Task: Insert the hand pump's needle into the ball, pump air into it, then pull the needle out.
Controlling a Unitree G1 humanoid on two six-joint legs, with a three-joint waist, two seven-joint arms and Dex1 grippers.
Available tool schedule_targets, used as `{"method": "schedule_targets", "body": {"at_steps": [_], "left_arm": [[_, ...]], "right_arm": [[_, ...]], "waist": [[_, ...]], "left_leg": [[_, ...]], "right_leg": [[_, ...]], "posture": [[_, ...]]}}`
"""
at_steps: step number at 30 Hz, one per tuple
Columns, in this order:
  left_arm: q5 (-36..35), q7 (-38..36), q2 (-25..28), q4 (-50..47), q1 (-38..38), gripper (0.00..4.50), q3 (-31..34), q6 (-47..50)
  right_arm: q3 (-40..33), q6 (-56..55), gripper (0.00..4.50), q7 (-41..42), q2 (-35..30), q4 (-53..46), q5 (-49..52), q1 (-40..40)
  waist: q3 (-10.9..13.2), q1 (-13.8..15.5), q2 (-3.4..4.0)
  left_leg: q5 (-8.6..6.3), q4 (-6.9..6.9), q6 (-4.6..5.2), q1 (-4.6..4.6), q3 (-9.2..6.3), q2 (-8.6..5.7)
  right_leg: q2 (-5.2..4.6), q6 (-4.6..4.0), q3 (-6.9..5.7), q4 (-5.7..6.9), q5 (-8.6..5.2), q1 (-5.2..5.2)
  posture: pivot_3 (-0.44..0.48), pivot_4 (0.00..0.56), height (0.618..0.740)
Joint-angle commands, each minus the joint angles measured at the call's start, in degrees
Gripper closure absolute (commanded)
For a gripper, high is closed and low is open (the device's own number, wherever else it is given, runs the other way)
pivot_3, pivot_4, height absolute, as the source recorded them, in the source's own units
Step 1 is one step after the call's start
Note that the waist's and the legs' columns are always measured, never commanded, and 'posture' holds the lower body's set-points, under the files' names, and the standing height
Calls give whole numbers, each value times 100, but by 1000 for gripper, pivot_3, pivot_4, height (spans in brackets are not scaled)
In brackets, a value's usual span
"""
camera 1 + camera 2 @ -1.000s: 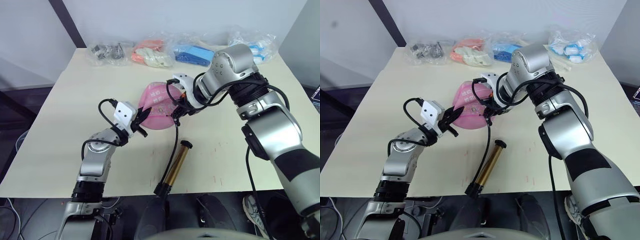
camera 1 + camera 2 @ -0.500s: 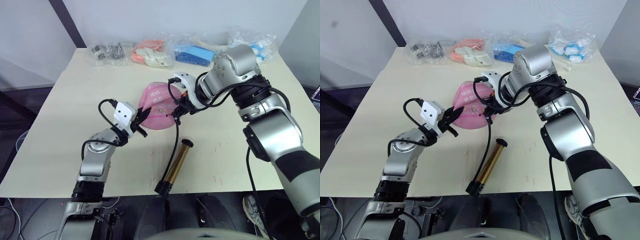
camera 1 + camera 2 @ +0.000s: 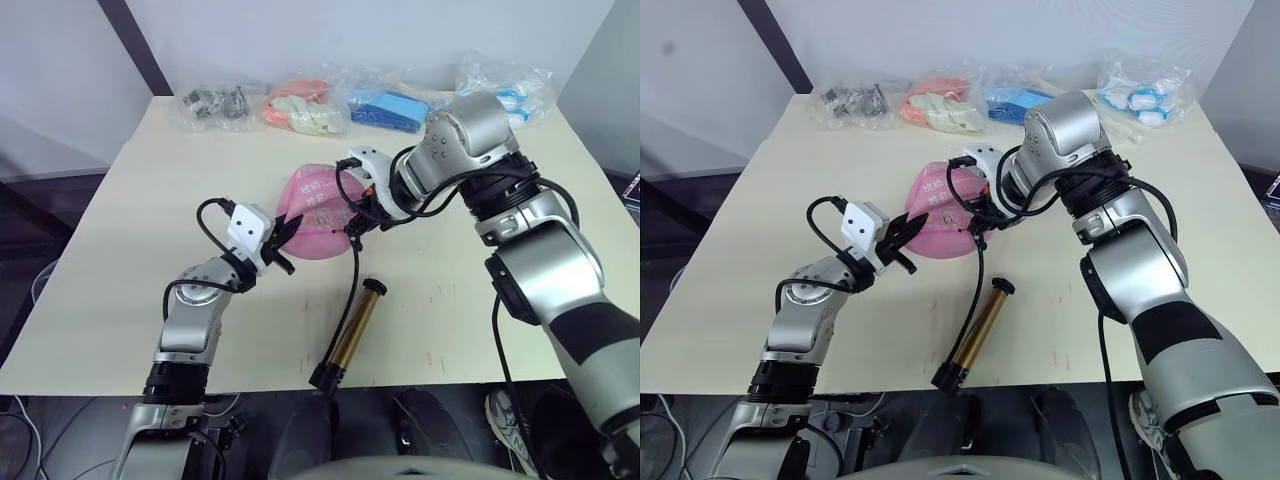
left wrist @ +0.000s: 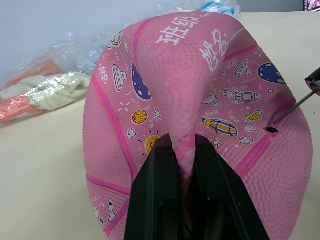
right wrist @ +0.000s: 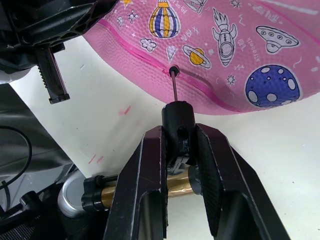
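The ball [image 4: 200,100] carries white Chinese lettering near its upper edge in the left wrist view, above the cartoon rockets and planets; the first characters look like "班级", the rest cannot be made out. No other text is readable.

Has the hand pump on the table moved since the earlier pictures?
No. The hand pump lies at the same angle near the table's front edge, its hose rising to the right gripper as before.

There is 1 ball [image 3: 318,212], 1 hand pump [image 3: 352,327] and 1 needle [image 5: 173,86]. 4 clear bags [image 3: 300,103] lie along the top of the frame, and 2 grippers show: left gripper [image 4: 182,150], right gripper [image 5: 178,135].
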Motion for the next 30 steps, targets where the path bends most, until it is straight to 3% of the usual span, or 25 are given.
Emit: {"method": "schedule_targets", "body": {"at_steps": [1, 30], "left_arm": [[52, -80, -11, 65, 73, 4447, -113, 31], [42, -30, -43, -125, 125, 4447, -144, 149]], "right_arm": [[-60, 30, 4160, 86, 34, -229, -33, -53], [-119, 19, 4160, 183, 166, -271, -403, 78]], "waist": [[0, -1, 0], [0, -1, 0]], "left_leg": [[0, 0, 0, 0, 0, 0], [0, 0, 0, 0, -1, 0]], "right_leg": [[0, 0, 0, 0, 0, 0], [-1, 0, 0, 0, 0, 0]], "posture": [[0, 150, 740], [0, 150, 740]]}}
